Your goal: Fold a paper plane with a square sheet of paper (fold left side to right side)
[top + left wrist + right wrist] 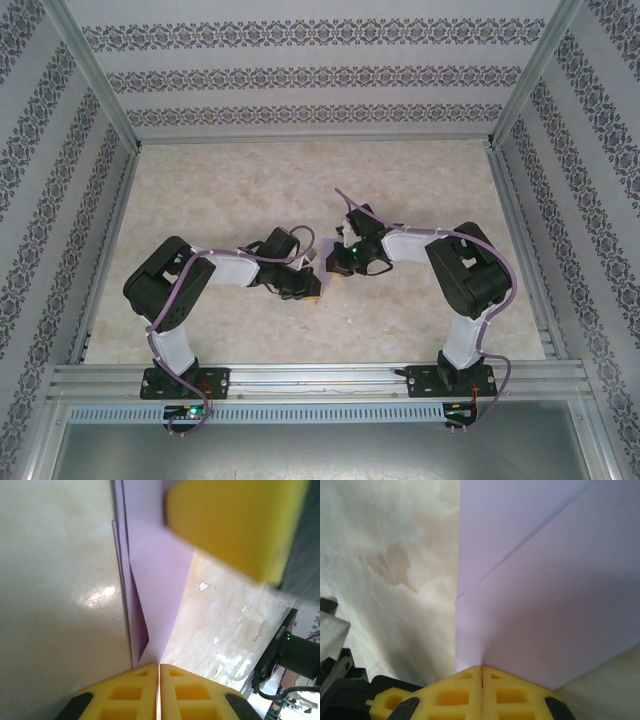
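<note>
Paper [545,580], pale lavender, matte, diagonally creased, clamped in left gripper [159,667] and pressed by right gripper [481,669].

Arms: two, the left arm [185,285] and the right arm [465,275].
Grippers: two, the left gripper [159,667] and the right gripper [481,669], each with one pair of yellow jaws.
Lavender paper [160,580]: one piece, with at least two layers along its edge.
Tabletop [230,190]: one.
Patterned walls: three, the back wall [300,75], left wall [40,180] and right wall [600,180].
</note>
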Controlling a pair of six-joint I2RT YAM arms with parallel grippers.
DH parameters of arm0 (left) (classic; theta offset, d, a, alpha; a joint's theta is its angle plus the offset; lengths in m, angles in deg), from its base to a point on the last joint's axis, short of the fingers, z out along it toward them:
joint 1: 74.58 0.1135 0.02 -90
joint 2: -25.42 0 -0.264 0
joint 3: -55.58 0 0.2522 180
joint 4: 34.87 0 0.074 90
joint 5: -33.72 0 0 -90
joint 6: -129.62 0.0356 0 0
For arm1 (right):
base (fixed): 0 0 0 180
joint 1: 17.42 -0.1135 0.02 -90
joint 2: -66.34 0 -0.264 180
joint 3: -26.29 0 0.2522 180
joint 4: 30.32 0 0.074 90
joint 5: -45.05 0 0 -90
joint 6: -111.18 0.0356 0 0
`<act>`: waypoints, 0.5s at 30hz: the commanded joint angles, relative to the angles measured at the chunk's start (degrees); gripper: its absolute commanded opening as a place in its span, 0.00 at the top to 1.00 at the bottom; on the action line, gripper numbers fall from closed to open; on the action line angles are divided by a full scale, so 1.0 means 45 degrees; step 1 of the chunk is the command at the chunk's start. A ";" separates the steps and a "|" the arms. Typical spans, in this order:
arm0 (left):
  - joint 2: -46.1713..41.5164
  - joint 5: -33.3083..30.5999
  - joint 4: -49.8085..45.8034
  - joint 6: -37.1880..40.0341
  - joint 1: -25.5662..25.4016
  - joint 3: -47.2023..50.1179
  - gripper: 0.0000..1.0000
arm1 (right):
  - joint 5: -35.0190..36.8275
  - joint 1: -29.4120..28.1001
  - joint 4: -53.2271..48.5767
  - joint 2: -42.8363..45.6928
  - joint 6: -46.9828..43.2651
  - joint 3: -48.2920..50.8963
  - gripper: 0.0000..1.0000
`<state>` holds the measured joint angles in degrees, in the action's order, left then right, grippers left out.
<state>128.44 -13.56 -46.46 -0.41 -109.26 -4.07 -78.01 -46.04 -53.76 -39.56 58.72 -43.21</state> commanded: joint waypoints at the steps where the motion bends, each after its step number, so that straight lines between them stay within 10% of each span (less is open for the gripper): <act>1: 0.0016 -0.0646 -0.0924 0.0304 0.0128 0.0506 0.90 | 0.0368 0.0342 -0.0814 0.0001 -0.0603 -0.0771 1.00; 15: -0.0823 0.0012 -0.1059 0.0077 0.0129 -0.0809 0.89 | 0.0831 0.0579 -0.1027 -0.0900 -0.0910 -0.0478 1.00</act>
<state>126.71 -14.06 -49.12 -0.48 -109.28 -4.90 -77.09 -43.77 -55.68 -42.51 56.27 -46.86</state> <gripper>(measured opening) 0.109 0.042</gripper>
